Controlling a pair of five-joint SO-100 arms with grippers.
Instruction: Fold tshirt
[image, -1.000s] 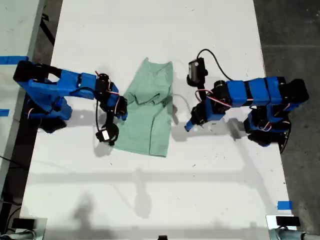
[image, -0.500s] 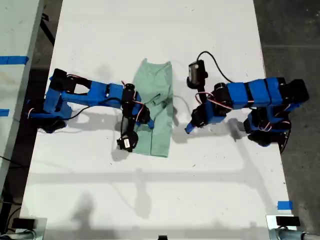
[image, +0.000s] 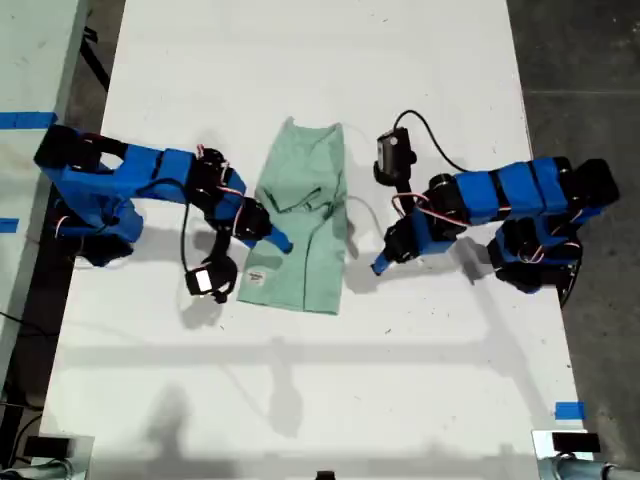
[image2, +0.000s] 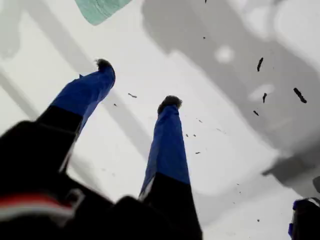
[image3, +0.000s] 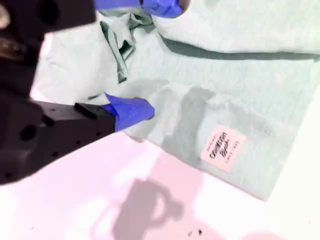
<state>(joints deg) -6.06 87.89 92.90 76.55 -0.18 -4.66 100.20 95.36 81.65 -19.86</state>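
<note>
Pale mint-green cloth tshirt (image: 300, 235) lies mid white table (image: 300, 400), side flap now folded over, label exposed. Second gripper (image: 268, 232) pulled back since fold, parted, empty. First gripper (image2: 135, 82) open, empty, over bare table. Next fold likely pending.

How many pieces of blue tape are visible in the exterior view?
3: one strip and one bit on the grey surface at the exterior view's left edge; one on the white table's lower right. More may be hidden.

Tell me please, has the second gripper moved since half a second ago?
Yes. My second gripper pulled back toward the exterior view's left, off the middle of the tshirt to its edge there.
</note>
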